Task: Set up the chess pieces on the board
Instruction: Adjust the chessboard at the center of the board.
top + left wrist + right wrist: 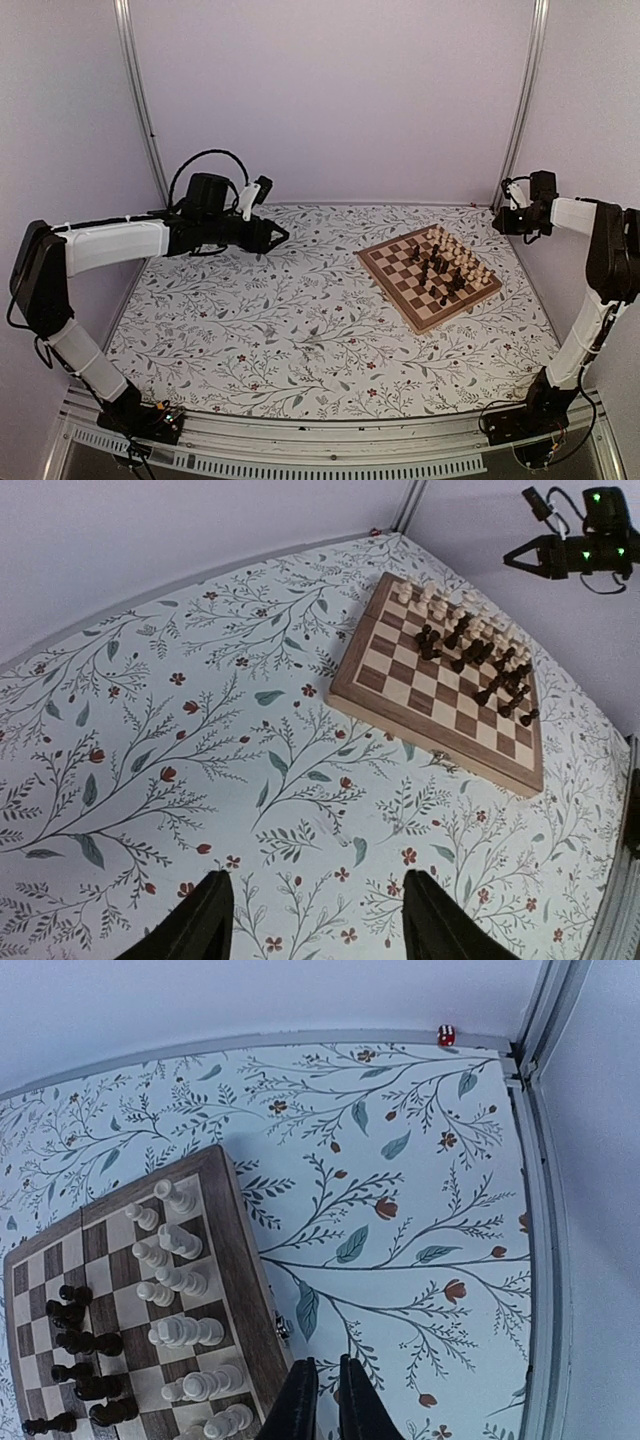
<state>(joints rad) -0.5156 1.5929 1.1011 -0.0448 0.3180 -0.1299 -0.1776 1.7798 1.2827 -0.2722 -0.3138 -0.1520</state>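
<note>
Chess pieces [447, 262] stand bunched on the far-right half of the board [405, 285], which lies turned corner-on at the right side of the floral counter [250, 330] in the top view. The pale ones line the board's far-right edge, and the dark ones crowd just inside them. My left end effector [278, 236] hangs above the far left of the counter, well apart from the board. My right end effector [497, 222] hangs near the far right corner, beyond the board and touching nothing.

From my left wrist, my two fingers [205, 925] stand wide apart at the bottom edge with only the counter between them. The board sits up to the right with the pieces on its far side, and my right end effector shows above it as a closed point.

From my right wrist, my fingers [297, 1405] are drawn together, holding nothing, just beside the board's brown rim. Pale pieces stand in two files along that rim, with dark ones further in.
</note>
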